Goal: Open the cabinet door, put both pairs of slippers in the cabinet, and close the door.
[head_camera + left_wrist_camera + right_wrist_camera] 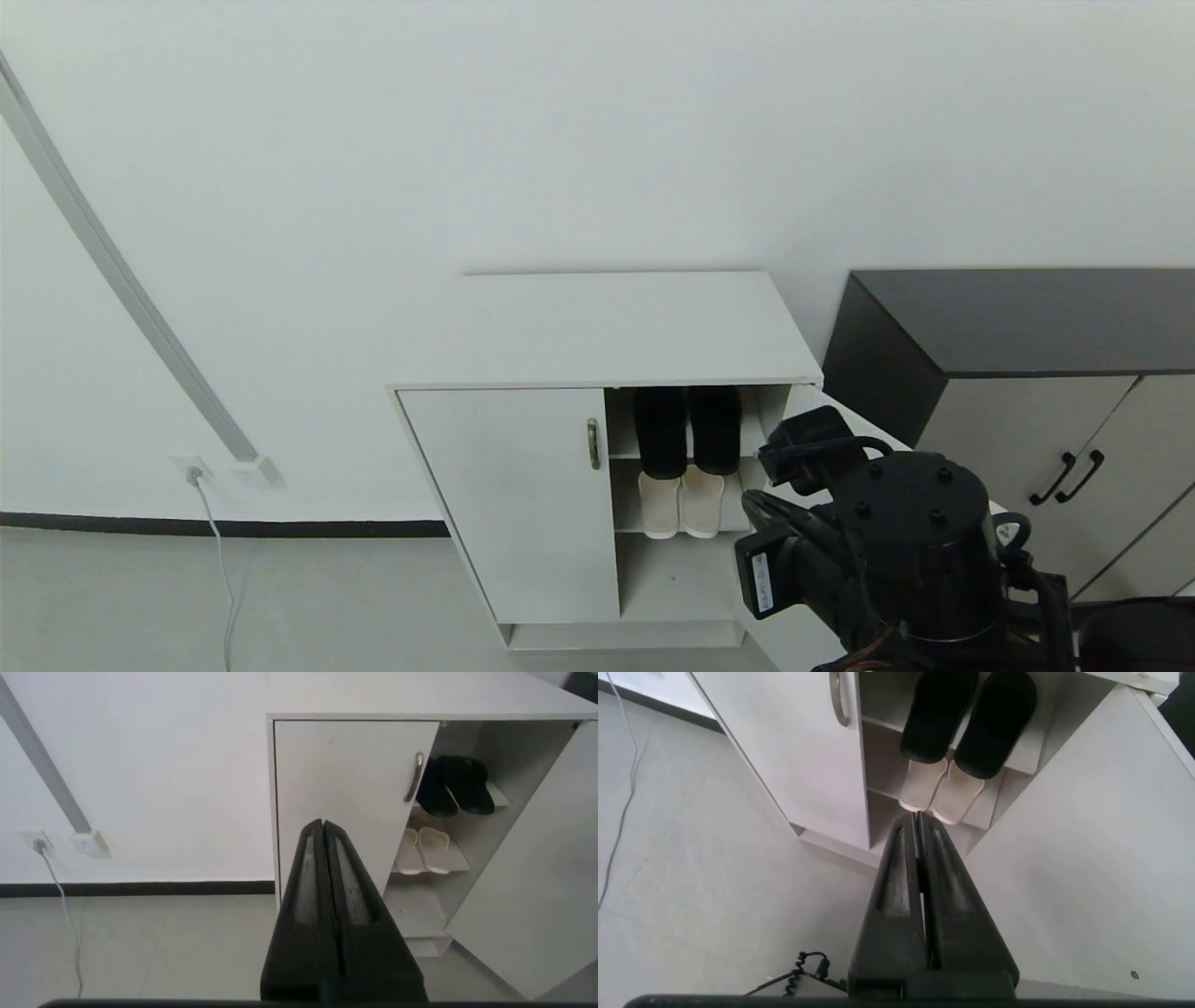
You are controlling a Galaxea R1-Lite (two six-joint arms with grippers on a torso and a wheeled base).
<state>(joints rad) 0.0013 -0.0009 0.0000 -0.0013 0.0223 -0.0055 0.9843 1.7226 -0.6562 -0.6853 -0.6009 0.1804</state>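
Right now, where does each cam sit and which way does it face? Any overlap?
Head view: on the head, looking forward and down at the white cabinet against the wall; right arm at lower right.
Left wrist view: on the left wrist, facing the cabinet front from farther back; shut left gripper sticks out ahead.
Right wrist view: on the right wrist, close in, aimed down at the open shelves; shut right gripper ahead.
Shared: all three show black slippers on the upper shelf, white slippers below.

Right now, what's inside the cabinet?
With the right door open, the cabinet holds a black pair of slippers on the upper shelf and a white pair on the shelf below. The closed left door covers whatever lies behind it.
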